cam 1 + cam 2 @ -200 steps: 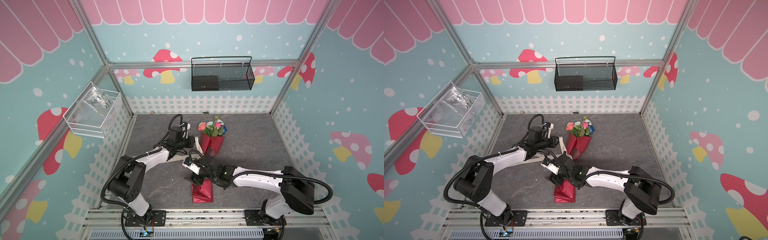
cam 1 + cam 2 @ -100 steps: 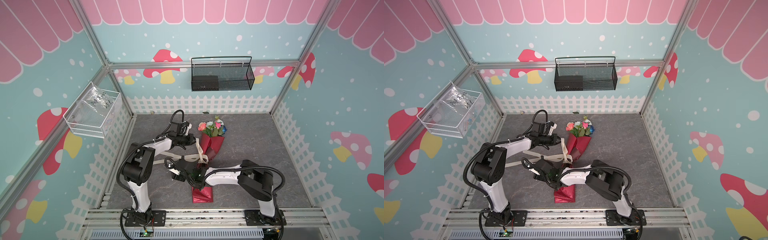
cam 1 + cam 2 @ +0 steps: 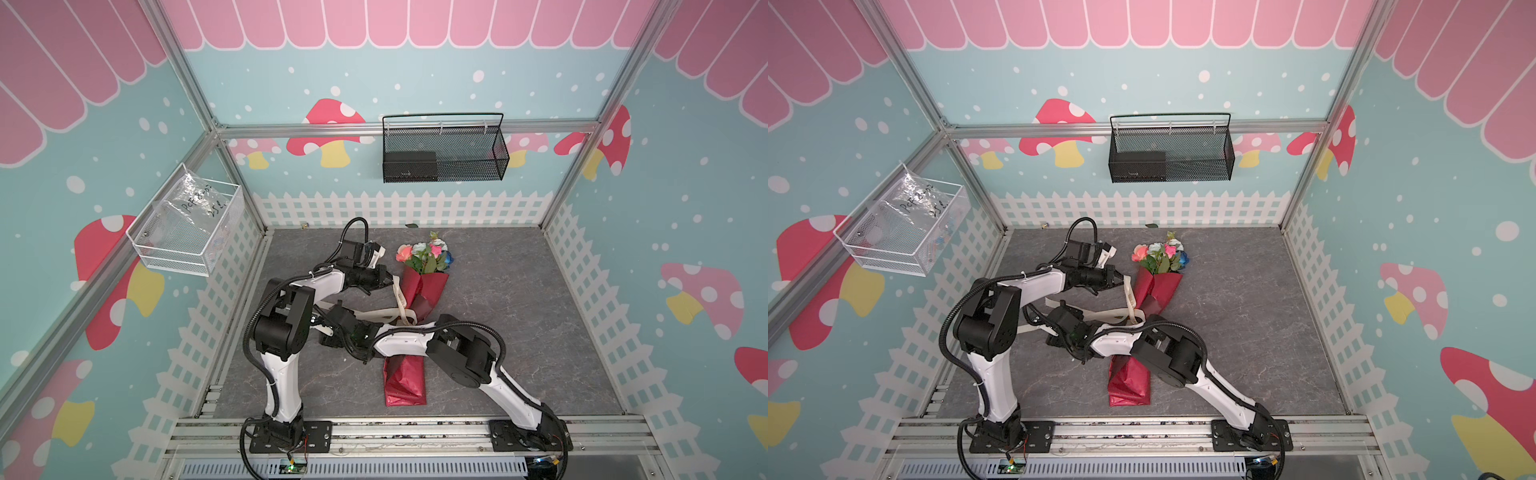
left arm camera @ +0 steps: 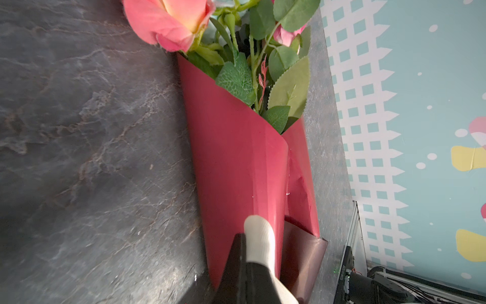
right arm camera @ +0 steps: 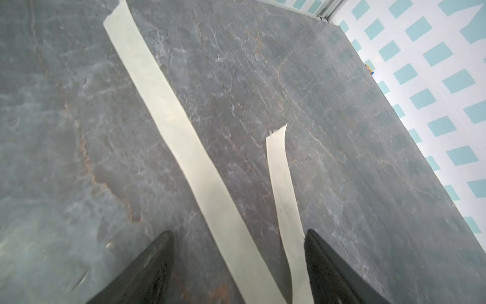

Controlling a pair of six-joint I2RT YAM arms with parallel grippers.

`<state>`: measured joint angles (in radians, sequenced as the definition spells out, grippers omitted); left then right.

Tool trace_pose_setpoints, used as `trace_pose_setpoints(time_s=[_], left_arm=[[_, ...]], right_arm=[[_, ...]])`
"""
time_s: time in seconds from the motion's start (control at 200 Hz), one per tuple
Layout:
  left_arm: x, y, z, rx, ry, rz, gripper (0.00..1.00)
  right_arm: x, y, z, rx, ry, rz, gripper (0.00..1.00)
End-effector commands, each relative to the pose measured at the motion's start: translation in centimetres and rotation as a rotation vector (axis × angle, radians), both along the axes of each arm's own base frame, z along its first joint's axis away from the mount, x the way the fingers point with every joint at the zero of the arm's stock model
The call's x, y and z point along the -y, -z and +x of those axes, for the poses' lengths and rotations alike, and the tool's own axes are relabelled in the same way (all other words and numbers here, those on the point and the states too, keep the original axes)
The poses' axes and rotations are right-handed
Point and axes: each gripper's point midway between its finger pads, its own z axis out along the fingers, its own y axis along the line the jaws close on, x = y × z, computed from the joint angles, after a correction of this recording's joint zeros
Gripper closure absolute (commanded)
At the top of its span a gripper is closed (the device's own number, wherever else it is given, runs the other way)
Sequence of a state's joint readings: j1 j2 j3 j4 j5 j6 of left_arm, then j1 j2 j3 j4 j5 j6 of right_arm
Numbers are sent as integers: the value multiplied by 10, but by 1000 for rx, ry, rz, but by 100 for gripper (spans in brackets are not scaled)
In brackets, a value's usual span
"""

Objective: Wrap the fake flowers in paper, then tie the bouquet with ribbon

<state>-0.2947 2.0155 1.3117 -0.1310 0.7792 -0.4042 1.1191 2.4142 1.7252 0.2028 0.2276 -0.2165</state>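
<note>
Bouquet (image 3: 420, 286) in red paper lies mid-way across the grey table (image 3: 519, 299), blooms at the far end. Left gripper (image 4: 249, 244) is clamped on the cream ribbon (image 4: 259, 237) (just beside the paper). Right gripper (image 5: 239, 237) is spread wide and holds nothing; two ribbon strands lie between its fingers.

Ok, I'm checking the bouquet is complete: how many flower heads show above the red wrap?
4, left to right in a top view: salmon rose, pale blue-white cluster, pink rose, deep blue rose. Leaves may hide more.
</note>
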Motion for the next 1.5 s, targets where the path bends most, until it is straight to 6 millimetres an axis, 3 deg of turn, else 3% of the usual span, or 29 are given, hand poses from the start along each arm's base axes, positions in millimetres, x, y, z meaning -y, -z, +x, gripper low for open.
trace_pose_setpoints(time_s=[0.0, 0.14, 0.23, 0.485, 0.615, 0.881, 1.151, 1.276, 1.496], left_arm=[[1, -3, 4, 4, 24, -23, 97], [2, 0, 5, -2, 31, -28, 97], [3, 2, 4, -6, 33, -27, 97], [4, 4, 5, -7, 37, -32, 97], [4, 6, 6, -10, 36, -36, 97], [5, 7, 6, -11, 40, -41, 97], [3, 6, 20, 4, 28, -42, 96], [2, 5, 22, 12, 28, -40, 96], [1, 6, 21, 17, 26, -32, 96]], right_arm=[[-10, 17, 4, -79, -45, -4, 17], [-18, 35, 5, -195, -94, 0, 17], [-19, 49, -4, -279, -137, -14, 17], [3, 92, -23, -509, -153, -86, 20], [13, 103, -33, -559, -163, -137, 24], [25, 103, -44, -629, -181, -165, 36], [29, 81, -29, -590, -138, -146, 39], [39, 82, -42, -639, -151, -171, 46], [72, 107, -71, -747, -146, -273, 53]])
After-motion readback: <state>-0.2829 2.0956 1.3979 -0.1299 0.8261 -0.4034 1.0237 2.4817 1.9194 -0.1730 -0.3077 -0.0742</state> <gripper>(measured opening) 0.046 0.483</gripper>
